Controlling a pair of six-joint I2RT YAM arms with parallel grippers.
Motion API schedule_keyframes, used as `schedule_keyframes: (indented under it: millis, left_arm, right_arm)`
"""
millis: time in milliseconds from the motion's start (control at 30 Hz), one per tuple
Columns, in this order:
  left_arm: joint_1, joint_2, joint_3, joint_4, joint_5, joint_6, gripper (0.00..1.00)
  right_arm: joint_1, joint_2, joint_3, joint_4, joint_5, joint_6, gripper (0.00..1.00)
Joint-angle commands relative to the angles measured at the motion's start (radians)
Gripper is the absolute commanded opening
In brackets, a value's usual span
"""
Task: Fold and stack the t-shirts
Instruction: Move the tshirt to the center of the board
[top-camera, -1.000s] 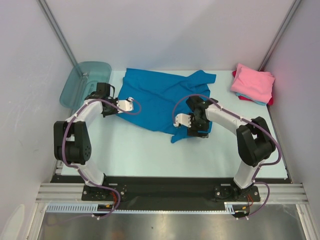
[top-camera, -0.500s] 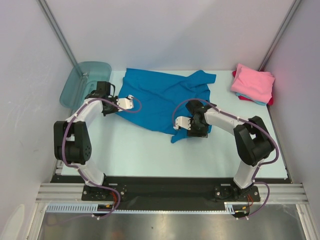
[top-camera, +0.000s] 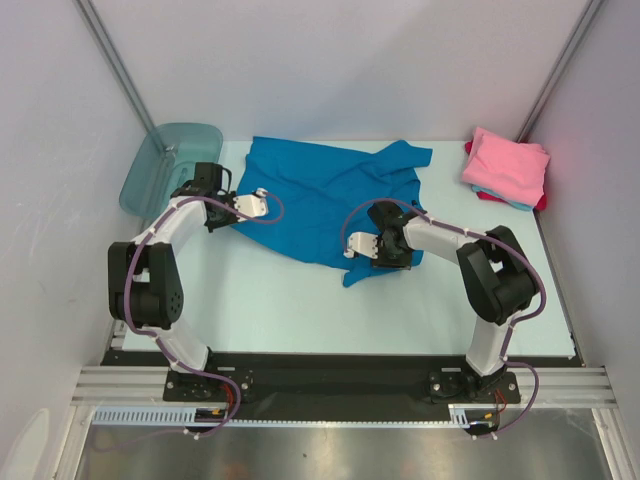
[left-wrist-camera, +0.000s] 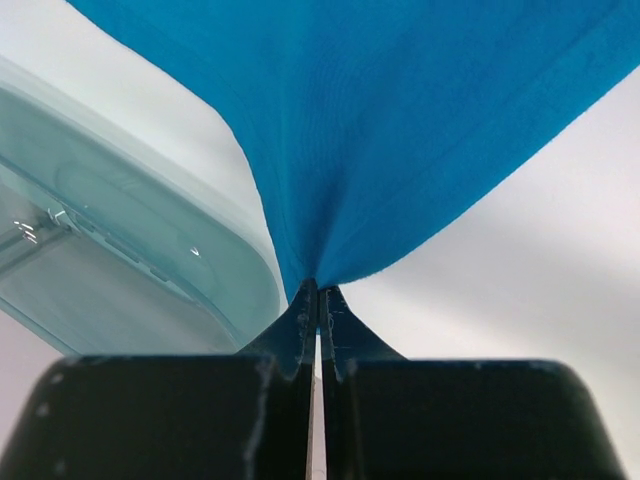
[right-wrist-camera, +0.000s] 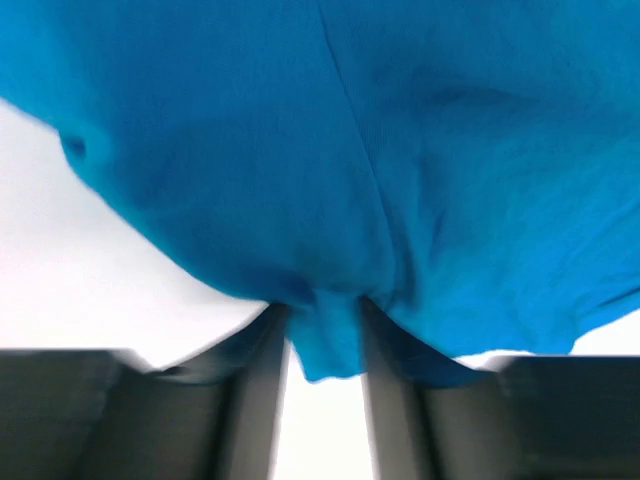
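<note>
A bright blue t-shirt (top-camera: 320, 195) lies spread and rumpled on the table's far middle. My left gripper (top-camera: 260, 198) is at the shirt's left edge, shut on a pinch of the blue cloth (left-wrist-camera: 400, 130), which fans out from the fingertips (left-wrist-camera: 318, 292). My right gripper (top-camera: 352, 248) is at the shirt's near right corner. In the right wrist view its jaws stand apart (right-wrist-camera: 322, 320), with a flap of the blue shirt (right-wrist-camera: 350, 150) hanging between them, and the picture is blurred. A folded pink t-shirt (top-camera: 507, 165) tops a small stack at the far right, with light blue and red edges below it.
A translucent teal plastic tub (top-camera: 165, 165) stands at the far left corner, just beside the left gripper and also in the left wrist view as the tub (left-wrist-camera: 120, 250). White walls and slanted metal posts enclose the table (top-camera: 280, 300).
The right gripper has lowered onto the shirt's near corner, and its jaws have narrowed around the cloth. The left gripper keeps its hold and has barely moved.
</note>
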Motion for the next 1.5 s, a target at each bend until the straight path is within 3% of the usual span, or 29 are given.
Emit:
schedule_keyframes:
  millis: [0, 33, 100, 500, 767, 867, 900, 1000, 1167, 1467]
  left_arm:
    - [-0.007, -0.048, 0.007, 0.022, -0.008, -0.039, 0.0]
    - [-0.011, -0.049, 0.007, 0.022, -0.008, -0.045, 0.0]
    - [-0.017, -0.054, -0.005, 0.024, -0.006, -0.046, 0.0]
    - [-0.053, -0.053, -0.047, 0.048, -0.008, -0.062, 0.0]
    - [-0.062, -0.046, -0.044, 0.056, -0.008, -0.063, 0.0]
    - [-0.065, -0.046, -0.04, 0.056, -0.01, -0.062, 0.01]
    - [-0.066, -0.046, -0.04, 0.056, -0.009, -0.063, 0.0]
    - [-0.073, -0.048, -0.039, 0.056, -0.014, -0.063, 0.0]
    - [-0.08, -0.056, -0.042, 0.055, -0.017, -0.062, 0.0]
    - [-0.085, -0.045, -0.037, 0.055, -0.026, -0.06, 0.0]
  right_arm:
    - [-0.003, 0.026, -0.004, 0.033, 0.007, 0.018, 0.36]
    - [-0.004, 0.032, 0.004, 0.034, 0.011, 0.021, 0.18]
    - [-0.004, 0.04, 0.013, 0.05, 0.031, 0.032, 0.0]
    - [-0.035, 0.029, 0.247, 0.112, 0.137, -0.013, 0.0]
    - [-0.05, 0.146, 0.309, 0.152, 0.169, -0.059, 0.0]
    - [-0.052, 0.219, 0.312, 0.178, 0.195, -0.045, 0.27]
    - [-0.05, 0.256, 0.314, 0.186, 0.206, -0.04, 0.45]
    - [-0.055, 0.292, 0.309, 0.255, 0.27, -0.022, 0.6]
    - [-0.073, 0.234, 0.278, 0.372, 0.317, -0.002, 0.6]
    - [-0.075, 0.007, 0.124, 0.234, 0.196, -0.022, 0.56]
